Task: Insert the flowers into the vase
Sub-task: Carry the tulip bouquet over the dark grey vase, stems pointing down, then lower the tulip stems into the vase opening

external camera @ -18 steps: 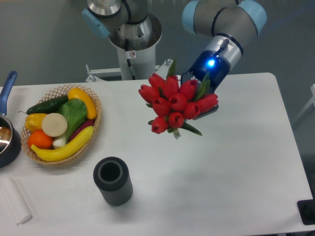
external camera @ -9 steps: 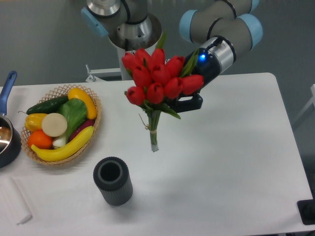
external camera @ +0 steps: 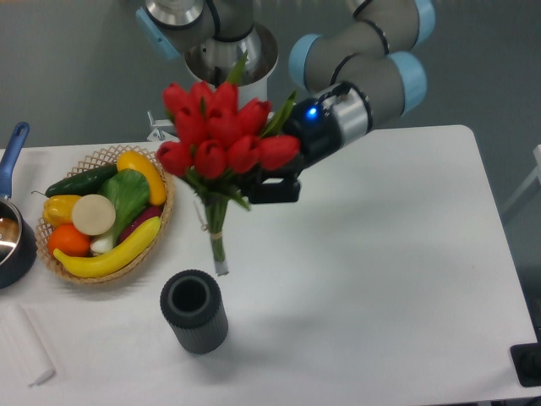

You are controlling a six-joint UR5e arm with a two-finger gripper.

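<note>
The flowers (external camera: 221, 134), a tight bunch of red tulip buds with green leaves, hang upright in the air with their bound stems (external camera: 217, 237) pointing down. My gripper (external camera: 254, 188) is shut on the bunch just under the buds, reaching in from the right. The vase (external camera: 193, 310), a dark ribbed cylinder with an open round mouth, stands on the white table near the front. The stem tips hang a little above and slightly right of the vase's mouth, apart from it.
A wicker basket (external camera: 161, 222) of vegetables and fruit sits at the left, close to the flowers. A dark pot with a blue handle (external camera: 13, 149) is at the far left edge. A white folded cloth (external camera: 24, 345) lies front left. The arm's base (external camera: 228, 59) stands behind.
The gripper has carried the flowers leftward and the bunch has turned upright, stems down. The stem tips now hang close above the vase. The vase has not moved.
</note>
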